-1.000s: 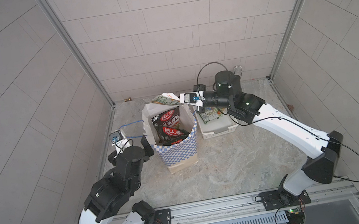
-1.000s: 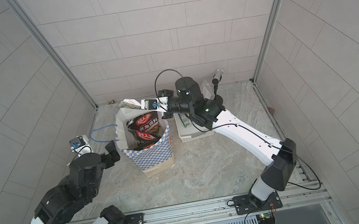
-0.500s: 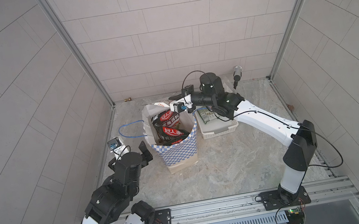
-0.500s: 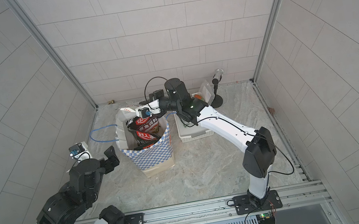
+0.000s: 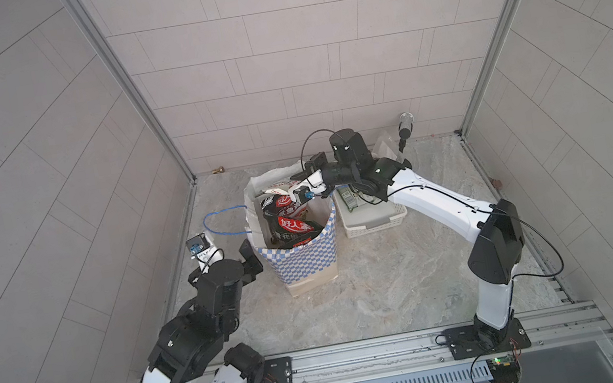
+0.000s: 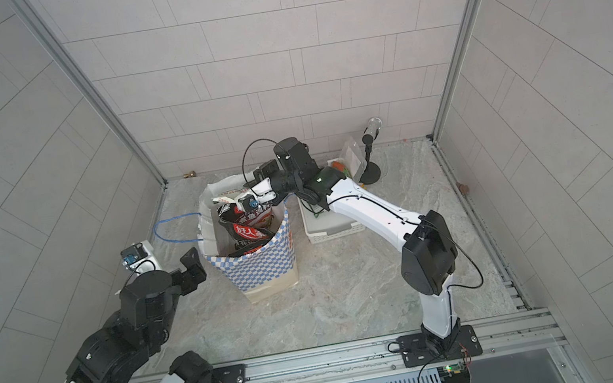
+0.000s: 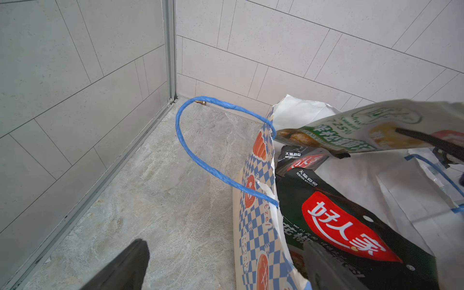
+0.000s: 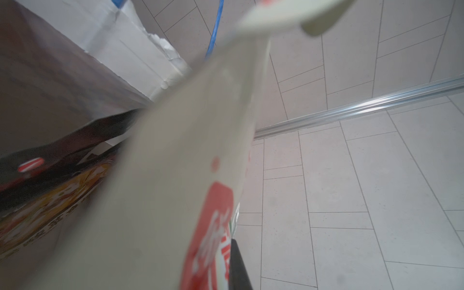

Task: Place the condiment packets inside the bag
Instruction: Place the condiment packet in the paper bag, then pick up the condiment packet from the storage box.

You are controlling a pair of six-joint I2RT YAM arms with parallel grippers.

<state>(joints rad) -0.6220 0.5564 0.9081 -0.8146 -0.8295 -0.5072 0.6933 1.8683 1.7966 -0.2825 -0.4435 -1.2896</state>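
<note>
Hovering over the bag's mouth, the right pincer point(image 5: 301, 188) is clamped tight on a cream-and-green packet point(image 5: 274, 185). The packet lies roughly flat across the opening at about rim height. The bag point(image 5: 309, 256) stands upright on the desk point(image 5: 374, 286), blue-and-white checks outside, white inside, tan band at the base. Several black packets point(image 5: 289, 224) w/ red labels sit inside it, leaning & reaching up near the rim.

In the left wrist view the held packet shows green lettering & a food pic, w/ a black finger point(image 7: 426, 140) pressed on its top face. A black packet lies under it in the bag.

One blue cord handle point(image 5: 224, 224) loops out from the bag's side toward the left arm. The left pincer point(image 5: 250, 257) sits low, just beside the bag's near corner, jaws wide apart, nothing btwn them.

A white basket point(image 5: 374, 219) stands just beside the bag on the right arm's side. A green packet point(image 5: 347, 198) lies in it, partly hidden by the arm.

The right wrist view is mostly blur: cream packet close up, bag's white lining behind.
</note>
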